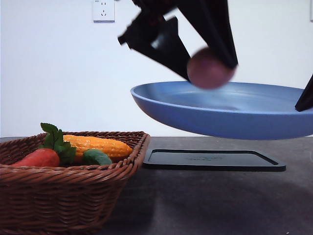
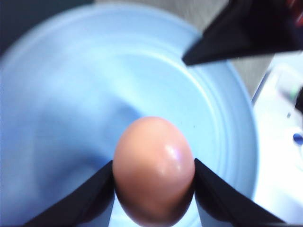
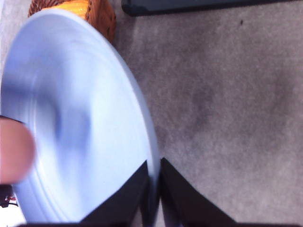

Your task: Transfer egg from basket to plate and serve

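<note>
1. L gripper [image 2: 154, 172] clamped on egg [image 1: 210, 67]; egg hangs just above plate [image 1: 234, 110], over its middle (blurred).
2. R gripper [image 3: 154, 182] pinched on plate rim; plate held in air above tray [image 1: 212, 160].
3. Next, I'd say: egg goes straight down; basket [image 1: 63, 196] off to L.

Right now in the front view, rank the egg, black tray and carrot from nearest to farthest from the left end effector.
1. Egg: gripped by the left end effector.
2. Black tray: on the table, below.
3. Carrot: in the basket, far left.
</note>
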Controlling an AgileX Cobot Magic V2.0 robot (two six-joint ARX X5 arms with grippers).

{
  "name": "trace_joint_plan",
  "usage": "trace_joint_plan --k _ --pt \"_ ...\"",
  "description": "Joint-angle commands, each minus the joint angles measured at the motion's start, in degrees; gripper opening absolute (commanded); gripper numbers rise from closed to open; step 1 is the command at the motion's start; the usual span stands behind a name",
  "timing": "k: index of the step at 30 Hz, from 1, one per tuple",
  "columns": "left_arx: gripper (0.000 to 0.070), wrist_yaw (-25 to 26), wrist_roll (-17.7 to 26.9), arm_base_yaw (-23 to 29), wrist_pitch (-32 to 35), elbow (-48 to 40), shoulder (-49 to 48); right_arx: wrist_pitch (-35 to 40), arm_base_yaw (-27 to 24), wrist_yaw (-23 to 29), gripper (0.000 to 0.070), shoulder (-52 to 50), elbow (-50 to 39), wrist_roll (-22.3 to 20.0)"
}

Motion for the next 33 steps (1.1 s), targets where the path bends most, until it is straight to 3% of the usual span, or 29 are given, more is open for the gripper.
trace_joint_plan --k 1,10,12,16,18,21,33 --pt "0.015 0.0 1.2 -0.8 0.4 0.7 1.9 -0.1 0.4 -1.0 0.0 0.4 1.2 0.6" --pt "0.016 -0.1 1.7 -0.8 0.5 0.7 2.9 -1.5 0.4 -3.0 0.0 0.4 1.2 0.5" --pt "0.0202 -0.1 1.8 -0.8 0.5 0.7 2.9 -1.5 0.4 -3.1 0.0 0.4 1.2 0.5" --pt "0.0351 0.0 1.5 -0.8 0.5 0.7 2.9 -1.5 0.4 -3.1 0.0 0.4 1.2 0.6" --pt "0.0385 0.0 0.6 -0.8 0.5 0.7 2.9 -1.5 0.4 -3.1 0.0 0.4 1.2 0.6" --pt "0.0395 -0.1 -1.4 -0.8 0.4 0.7 2.4 -1.8 0.4 -3.1 0.0 0.5 1.2 0.7" --pt "0.0393 -1.1 -1.5 2.8 -1.8 0.9 -5.8 -1.9 0.4 -2.9 0.0 3.3 1.2 0.6"
